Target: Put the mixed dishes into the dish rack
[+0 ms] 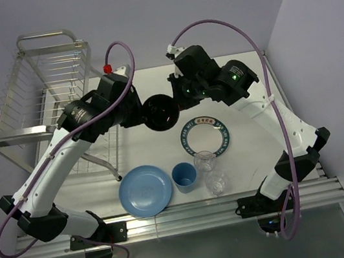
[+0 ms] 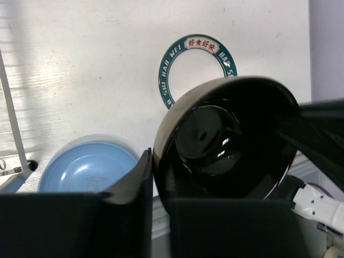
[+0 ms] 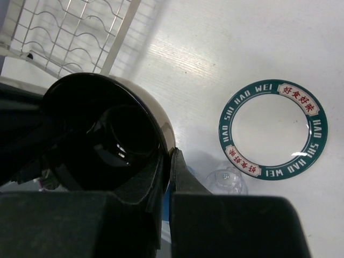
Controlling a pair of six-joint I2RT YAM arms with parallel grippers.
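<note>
Nearest, along the bench's (image 1: 133, 89) near edge, the light-blue plate (image 1: 145, 190), light-blue cup (image 1: 183, 177) and two clear glasses (image 1: 204, 161) lie unloaded, the white plate with the lettered rim (image 1: 225, 140) just beyond. Above mid-bench the small black bowl (image 1: 161, 112) hangs tilted between both arms. The right fingers (image 3: 183, 177) pinch one side of its rim and the left fingers (image 2: 137, 183) the opposite side. This looks like a handover toward the arm nearer the dish rack (image 1: 47, 41) at the far left corner.
</note>
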